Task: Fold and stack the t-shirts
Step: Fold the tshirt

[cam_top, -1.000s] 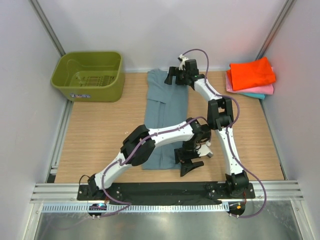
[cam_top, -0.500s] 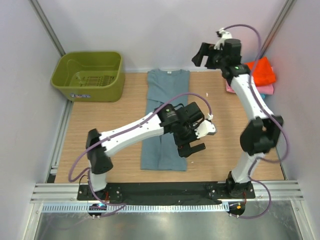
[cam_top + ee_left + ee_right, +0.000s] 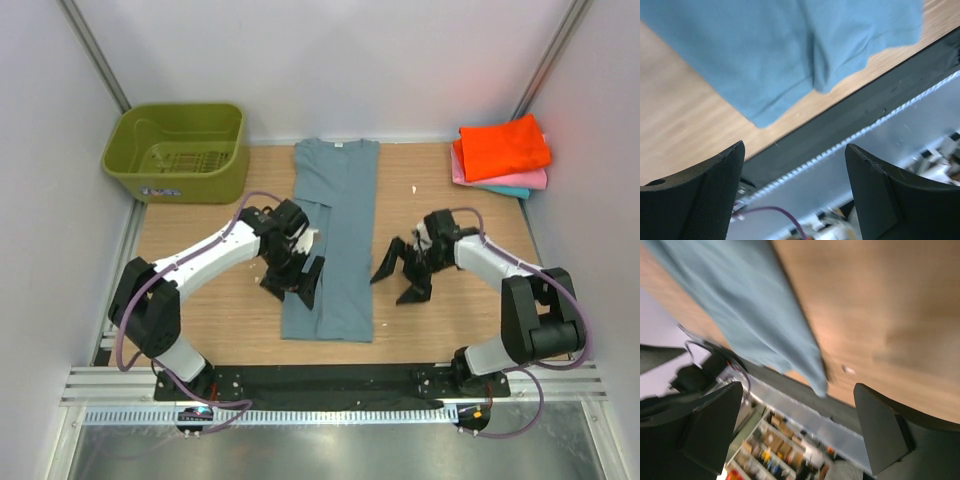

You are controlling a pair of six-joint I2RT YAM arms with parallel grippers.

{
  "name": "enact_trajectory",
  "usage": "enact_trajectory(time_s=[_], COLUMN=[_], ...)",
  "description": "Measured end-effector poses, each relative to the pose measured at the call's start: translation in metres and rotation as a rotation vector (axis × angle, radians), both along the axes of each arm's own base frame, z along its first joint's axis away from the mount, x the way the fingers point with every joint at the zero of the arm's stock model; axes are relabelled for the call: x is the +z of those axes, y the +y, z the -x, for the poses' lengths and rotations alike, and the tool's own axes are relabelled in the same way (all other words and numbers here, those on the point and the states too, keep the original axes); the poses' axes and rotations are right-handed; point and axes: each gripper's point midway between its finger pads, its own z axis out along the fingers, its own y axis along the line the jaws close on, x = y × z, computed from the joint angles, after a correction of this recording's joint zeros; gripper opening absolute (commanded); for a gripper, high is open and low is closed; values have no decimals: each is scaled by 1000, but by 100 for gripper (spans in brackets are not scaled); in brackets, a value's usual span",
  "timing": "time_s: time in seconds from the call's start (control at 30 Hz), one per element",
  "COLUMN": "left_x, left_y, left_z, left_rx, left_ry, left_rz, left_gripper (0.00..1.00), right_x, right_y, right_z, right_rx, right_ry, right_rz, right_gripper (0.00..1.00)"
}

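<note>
While both grippers stand spread and hold nothing, the blue-grey shirt (image 3: 340,220) lies flat mid-desk, folded lengthwise into a narrow strip. Its cloth is soft and matte, with a long fold ridge running down it and slight puckers at the hem. The long axis runs from far to near, with the collar at the far end and the hem toward the arms. The left gripper (image 3: 292,289) is low at the strip's left edge near the hem, and the right gripper (image 3: 400,278) is just beside its right edge. Orange (image 3: 505,145), pink (image 3: 530,180) and teal (image 3: 510,191) shirts sit stacked in squarish folds at the far right corner of the wood-grain desk (image 3: 232,315). A ribbed plastic basket (image 3: 215,185) stands far left.
</note>
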Motion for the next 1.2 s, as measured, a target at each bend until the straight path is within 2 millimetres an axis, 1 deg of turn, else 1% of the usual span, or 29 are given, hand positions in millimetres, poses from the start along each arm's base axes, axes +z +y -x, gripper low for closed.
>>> enact_trajectory(time_s=[0.03, 0.07, 0.1, 0.17, 0.27, 0.3, 0.37, 0.4, 0.47, 0.57, 0.63, 0.73, 0.93, 1.0, 1.07, 1.17, 1.2], left_x=[-11, -20, -25, -36, -46, -49, -60, -67, -81, -93, -93, -92, -92, -93, -93, -94, -94], left_y=[5, 10, 11, 15, 19, 21, 27, 32, 41, 49, 48, 43, 40, 39, 38, 38, 38], left_z=[12, 23, 28, 38, 39, 39, 40, 41, 45, 51, 51, 45, 36, 33, 32, 32, 32], left_rx=[26, 55, 82, 142, 245, 281, 357, 395, 467, 540, 563, 582, 622, 624, 625, 625, 624], left_ry=[57, 107, 138, 186, 220, 231, 262, 281, 320, 363, 376, 369, 369, 362, 360, 361, 361], left_rz=[-20, -36, -40, -42, -22, -11, -6, -10, -21, -35, -25, 0, 37, 46, 51, 53, 53], left_gripper=[81, 81, 81, 81, 79, 77, 76, 74, 74, 74, 74, 73, 63, 61, 59, 59, 59], right_x=[-14, -22, -27, -30, -33, -34, -37, -38, -42, -48, -49, -49, -49, -49, -49, -51, -51], right_y=[1, 3, 5, 9, 11, 12, 13, 14, 16, 21, 26, 34, 44, 46, 47, 47, 47], right_z=[27, 47, 64, 86, 101, 103, 106, 106, 102, 94, 92, 91, 92, 93, 94, 96, 97], right_rx=[7, 11, 19, 32, 27, 23, 15, 11, -1, -22, -33, -25, -10, -4, 0, 6, 7], right_ry=[93, 154, 195, 222, 224, 227, 235, 242, 246, 253, 268, 262, 260, 262, 263, 266, 269], right_rz=[6, 8, 10, 5, -3, -5, -6, -7, -9, -14, -28, -42, -58, -61, -60, -53, -48], right_gripper=[99, 99, 98, 98, 97, 97, 95, 94, 91, 89, 89, 88, 87, 86, 81, 78, 75])
